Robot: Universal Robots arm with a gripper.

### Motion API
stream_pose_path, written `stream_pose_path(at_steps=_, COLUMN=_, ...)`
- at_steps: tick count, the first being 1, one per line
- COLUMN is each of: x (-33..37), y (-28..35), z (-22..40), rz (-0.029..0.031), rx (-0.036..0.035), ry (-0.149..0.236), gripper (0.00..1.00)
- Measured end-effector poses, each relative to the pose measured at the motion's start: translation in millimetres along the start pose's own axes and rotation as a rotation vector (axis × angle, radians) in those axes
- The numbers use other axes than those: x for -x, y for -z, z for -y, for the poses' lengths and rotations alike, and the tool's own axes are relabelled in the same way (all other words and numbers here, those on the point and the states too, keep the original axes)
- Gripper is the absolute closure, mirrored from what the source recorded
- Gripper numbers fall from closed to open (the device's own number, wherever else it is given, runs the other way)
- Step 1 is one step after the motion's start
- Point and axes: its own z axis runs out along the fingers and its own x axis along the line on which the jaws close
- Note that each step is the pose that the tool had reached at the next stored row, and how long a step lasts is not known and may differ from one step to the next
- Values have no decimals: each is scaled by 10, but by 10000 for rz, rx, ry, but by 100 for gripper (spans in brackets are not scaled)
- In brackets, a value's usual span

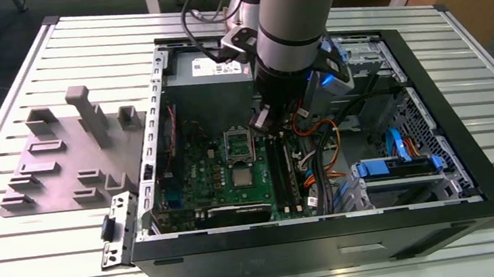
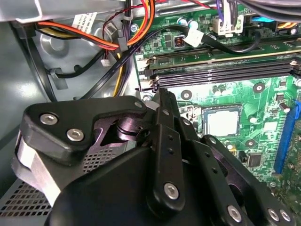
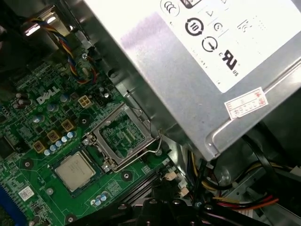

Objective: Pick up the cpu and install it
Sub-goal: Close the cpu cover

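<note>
Grey plastic fixture blocks flank the open black computer case; inside, the small square silver-topped cpu lies flat on the green motherboard, beside the hinged-open metal socket frame and just beyond the black gripper, its jaws together on nothing; the first wrist view adds the frame.

The cpu has a pale silver-grey top, set against the bright green motherboard dotted with small silver and black parts. The socket frame is silver metal. The hand is matte black with silver screw heads. Cables run orange, red, yellow and black. The table is white with ribbed stripes; the blocks on it are matte grey.
</note>
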Motion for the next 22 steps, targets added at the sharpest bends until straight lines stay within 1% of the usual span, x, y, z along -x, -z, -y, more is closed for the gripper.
stream_pose_path(at_steps=7, x=-6, y=-45, z=0, rz=-1, rx=0, ry=-5, gripper=89)
stream_pose_path(at_steps=11, x=-17, y=-71, z=-8, rz=-1, rx=25, ry=259, gripper=89)
stream_pose_path(at_steps=13, x=-18, y=-86, z=-8, rz=5, rx=34, ry=300, gripper=89)
stream_pose_path(at_steps=14, x=-19, y=-96, z=-7, rz=26, rx=49, ry=300, gripper=89)
stream_pose_path(at_steps=15, x=-20, y=-103, z=-7, rz=61, rx=79, ry=300, gripper=89)
stream_pose_path(at_steps=16, x=-20, y=-109, z=-7, rz=109, rx=116, ry=300, gripper=89)
stream_pose_path(at_steps=19, x=-20, y=-120, z=-7, rz=312, rx=271, ry=299, gripper=89)
stream_pose_path(at_steps=20, x=-21, y=-128, z=-7, rz=342, rx=295, ry=298, gripper=89)
stream_pose_path(at_steps=22, x=-25, y=-148, z=-10, rz=340, rx=299, ry=297, gripper=89)
